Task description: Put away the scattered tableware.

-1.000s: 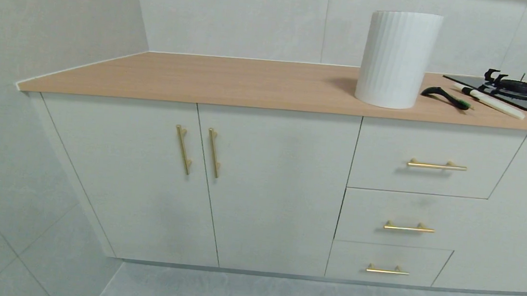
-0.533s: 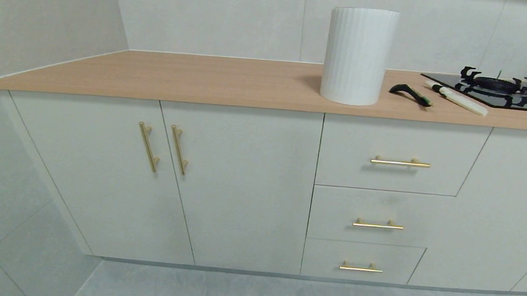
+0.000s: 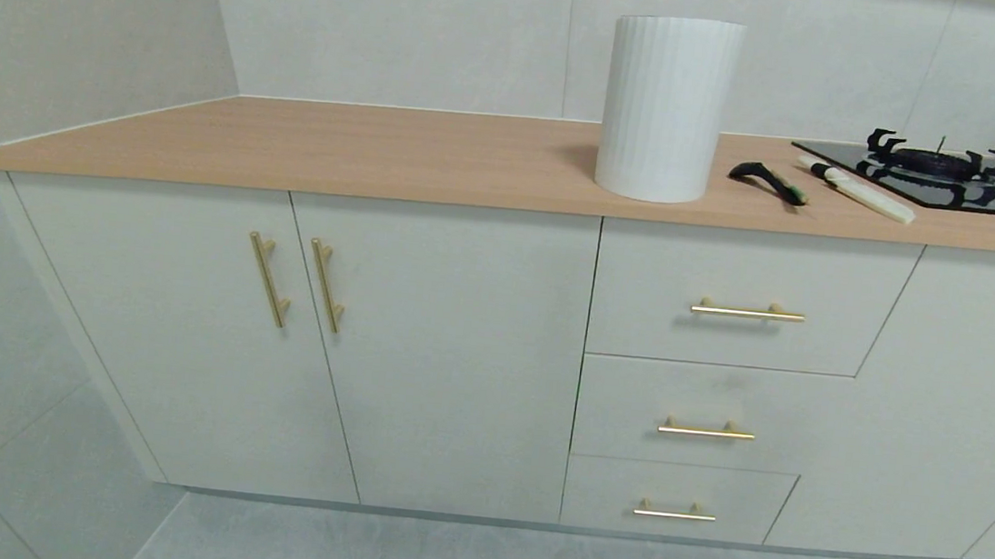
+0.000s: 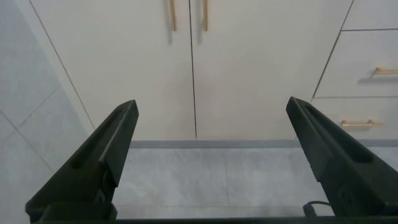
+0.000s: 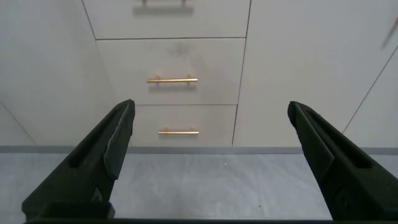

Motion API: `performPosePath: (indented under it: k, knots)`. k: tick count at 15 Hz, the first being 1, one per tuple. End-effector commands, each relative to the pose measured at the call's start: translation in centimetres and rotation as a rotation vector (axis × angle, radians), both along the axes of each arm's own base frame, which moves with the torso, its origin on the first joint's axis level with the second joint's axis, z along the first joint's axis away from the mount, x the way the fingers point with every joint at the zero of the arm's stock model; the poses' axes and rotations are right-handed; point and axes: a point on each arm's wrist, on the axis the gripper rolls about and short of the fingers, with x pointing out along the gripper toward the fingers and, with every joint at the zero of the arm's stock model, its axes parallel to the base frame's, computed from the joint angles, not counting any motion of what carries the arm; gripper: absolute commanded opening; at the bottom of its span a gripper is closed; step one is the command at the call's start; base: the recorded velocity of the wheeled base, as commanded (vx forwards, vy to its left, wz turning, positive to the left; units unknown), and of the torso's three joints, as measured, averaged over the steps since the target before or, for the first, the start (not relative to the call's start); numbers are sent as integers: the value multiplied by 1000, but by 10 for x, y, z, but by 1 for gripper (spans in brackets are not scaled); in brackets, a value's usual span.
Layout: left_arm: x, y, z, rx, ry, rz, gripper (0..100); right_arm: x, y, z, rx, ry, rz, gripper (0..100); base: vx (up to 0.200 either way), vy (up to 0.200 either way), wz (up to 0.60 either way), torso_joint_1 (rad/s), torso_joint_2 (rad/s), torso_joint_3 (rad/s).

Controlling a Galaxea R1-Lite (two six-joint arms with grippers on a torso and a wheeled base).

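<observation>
While both arms sit low in front of the cabinets, a black-handled utensil [image 3: 767, 180] and a white utensil [image 3: 857, 190] lie on the worktop [image 3: 337, 145] at 3 o'clock of the white ribbed container [image 3: 665, 108], with the white one just beside the stove [image 3: 937, 167]. Left end effector [image 4: 210, 109] is released and faces the double doors [image 4: 193, 62]. Right end effector [image 5: 210, 107] is released and faces the drawers [image 5: 173, 79].

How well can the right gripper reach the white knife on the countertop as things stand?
Probably not yet: the right gripper hangs open low before the drawer fronts, while the white knife lies up on the countertop.
</observation>
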Motion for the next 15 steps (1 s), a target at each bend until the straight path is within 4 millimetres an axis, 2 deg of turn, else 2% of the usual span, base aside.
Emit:
performPosePath:
  k: [1, 2, 9, 10, 11, 12, 14, 15]
  knots:
    - [0, 0, 0, 0, 1, 1, 100, 0, 0, 0, -1, 2, 0, 100, 200, 0, 0, 2, -2, -2]
    - [0, 0, 0, 0, 1, 1, 100, 0, 0, 0, -1, 2, 0, 100, 200, 0, 0, 2, 2, 7]
    - [0, 0, 0, -1, 1, 2, 100, 0, 0, 0, 10, -1, -3, 100, 0, 0, 0, 0, 0, 0]
    - [0, 0, 0, -1, 1, 2, 100, -1, 0, 5, 17, -26, -1, 100, 0, 0, 0, 0, 0, 0]
    - [0, 0, 0, -1, 1, 2, 100, -9, 0, 37, 101, -119, 18, 100, 0, 0, 0, 0, 0, 0]
    - [0, 0, 0, -1, 1, 2, 100, -7, -1, 54, 138, -100, 51, 100, 0, 0, 0, 0, 0, 0]
    - [0, 0, 0, -1, 1, 2, 100, 11, -1, 61, 109, 71, 167, 100, 0, 0, 0, 0, 0, 0]
    - [0, 0, 0, -1, 1, 2, 100, 11, -1, 61, 109, 71, 167, 100, 0, 0, 0, 0, 0, 0]
